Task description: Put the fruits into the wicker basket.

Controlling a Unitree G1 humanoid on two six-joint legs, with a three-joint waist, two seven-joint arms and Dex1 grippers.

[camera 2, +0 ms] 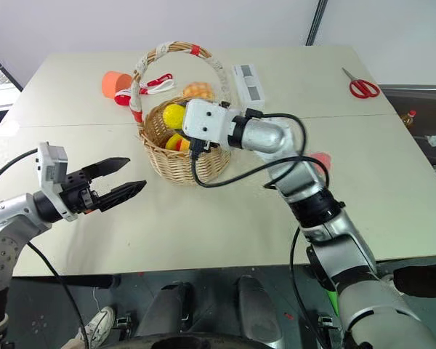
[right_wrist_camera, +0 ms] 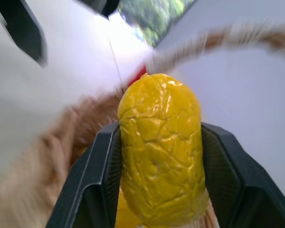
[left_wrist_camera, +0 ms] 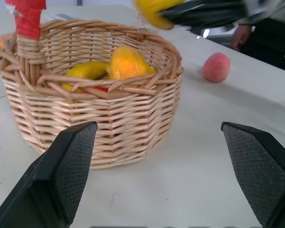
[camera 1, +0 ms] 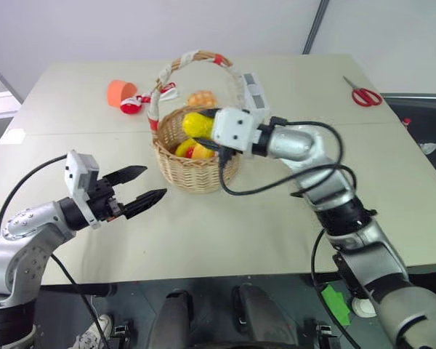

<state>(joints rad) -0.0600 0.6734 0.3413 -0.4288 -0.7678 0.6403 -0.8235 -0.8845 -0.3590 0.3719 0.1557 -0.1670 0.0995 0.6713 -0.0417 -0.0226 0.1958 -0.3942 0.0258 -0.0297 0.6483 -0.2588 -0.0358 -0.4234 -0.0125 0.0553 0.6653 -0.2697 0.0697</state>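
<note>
- Already mango [left_wrist_camera: 126, 64] sat in wicker basket [camera 1: 196, 163].
- R gripper [right_wrist_camera: 156, 156] clamped lemon [right_wrist_camera: 159, 147] over basket.
- L gripper [camera 1: 142, 189] jaws wide, empty.
- Peach [left_wrist_camera: 216, 67] left on table [camera 1: 240, 225].

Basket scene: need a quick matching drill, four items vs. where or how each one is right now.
Items:
1. lemon
2. peach
3. mango
4. left gripper

States:
A. lying inside the wicker basket
B. open, holding nothing, beside the basket
C. clamped in the right gripper over the basket
D. on the table, outside the basket

Pairs: 1-C, 2-D, 3-A, 4-B
</note>
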